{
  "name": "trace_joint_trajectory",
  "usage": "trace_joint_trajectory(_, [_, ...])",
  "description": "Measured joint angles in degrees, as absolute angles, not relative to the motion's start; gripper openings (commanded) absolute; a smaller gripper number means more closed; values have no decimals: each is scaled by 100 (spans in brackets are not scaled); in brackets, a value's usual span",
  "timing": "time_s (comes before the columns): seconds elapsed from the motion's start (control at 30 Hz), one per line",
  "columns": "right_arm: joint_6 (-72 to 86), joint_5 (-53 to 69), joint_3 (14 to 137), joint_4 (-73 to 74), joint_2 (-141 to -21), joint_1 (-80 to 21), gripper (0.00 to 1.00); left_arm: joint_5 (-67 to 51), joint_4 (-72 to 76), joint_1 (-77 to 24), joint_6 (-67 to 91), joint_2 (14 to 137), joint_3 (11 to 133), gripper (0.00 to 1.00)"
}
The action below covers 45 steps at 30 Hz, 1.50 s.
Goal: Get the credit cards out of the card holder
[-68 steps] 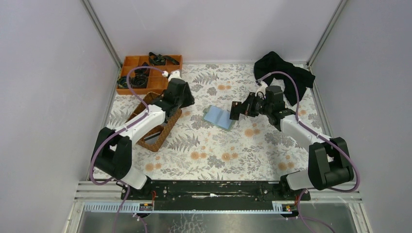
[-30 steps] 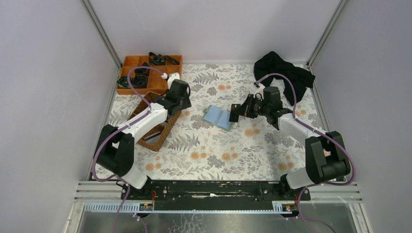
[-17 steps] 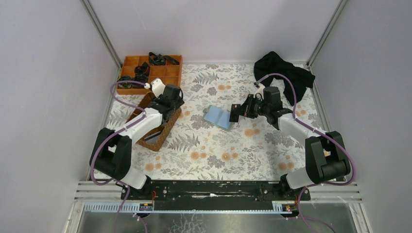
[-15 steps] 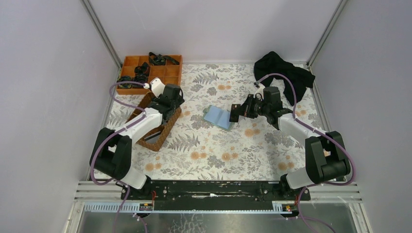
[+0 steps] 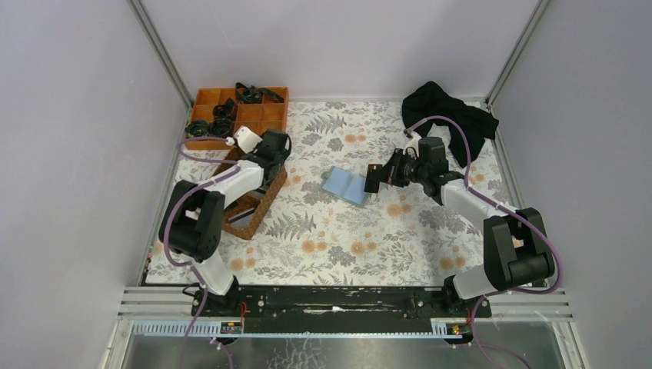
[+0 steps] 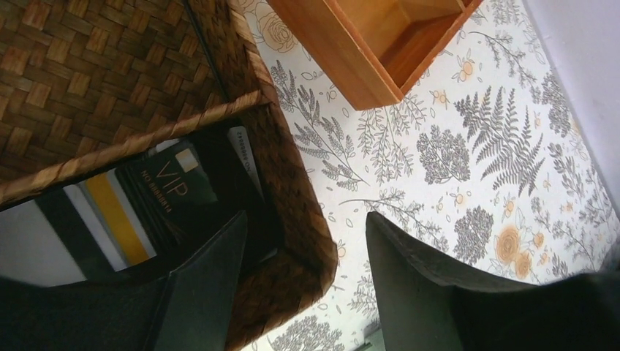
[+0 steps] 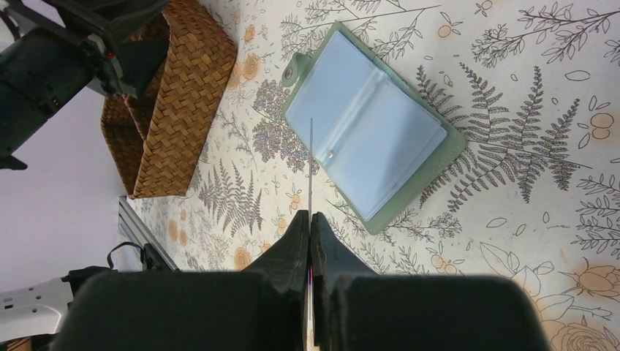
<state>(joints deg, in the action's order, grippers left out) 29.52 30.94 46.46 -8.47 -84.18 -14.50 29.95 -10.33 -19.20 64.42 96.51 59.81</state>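
My R gripper (image 7: 310, 219) is clenched on one credit card (image 7: 311, 168), held edge-on just beside the open card holder (image 7: 365, 131), which lies flat on the table. It's a thin pinch, so the card may twist out. My L gripper (image 6: 305, 219) is released and straddles the wicker basket (image 6: 110, 66) corner, w/ cards (image 6: 172, 186) inside, and could snag the rim. Vs earlier, my L arm has folded back; the holder is unmoved.

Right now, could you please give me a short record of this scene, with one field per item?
card holder: lying open, blue inside up
right end effector: shut on a thin card, seen edge-on, by the holder
left end effector: open, over the basket's corner
basket: wicker, left of the holder
cards: several in the basket, one marked VIP
tray: orange, far left
cloth: black, far right
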Motion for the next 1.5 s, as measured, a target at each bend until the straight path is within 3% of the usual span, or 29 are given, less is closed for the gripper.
trace_joint_trajectory(0.1, [2954, 3098, 4646, -847, -8418, -1446, 0, 2967, -1033, -1861, 6497, 9968, 6211, 60])
trace_joint_trajectory(0.2, [2954, 3107, 4646, -847, -8418, -1446, 0, 2895, -1026, -1831, 6499, 10245, 6405, 46])
trace_joint_trajectory(0.33, [2954, 3109, 4646, -847, -8418, -1446, 0, 2709, -1052, -1826, 6412, 10527, 6573, 37])
trace_joint_trajectory(0.7, [2956, 3122, 4681, -849, -8436, -1446, 0, 1986, -972, -2060, 6416, 10040, 6027, 33])
trace_joint_trajectory(1.03, [2958, 3282, 4683, -847, -8453, -1446, 0, 1678, -921, -2985, 6464, 9605, 5673, 67])
trace_joint_trajectory(1.33, [2961, 3417, 4797, -840, -8455, -1446, 0, 1723, -961, -3146, 6045, 9489, 5920, 96])
trace_joint_trajectory(1.5, [2965, 3433, 5098, -773, -8510, -1509, 0, 1994, -1059, -3146, 5754, 8866, 5975, 98])
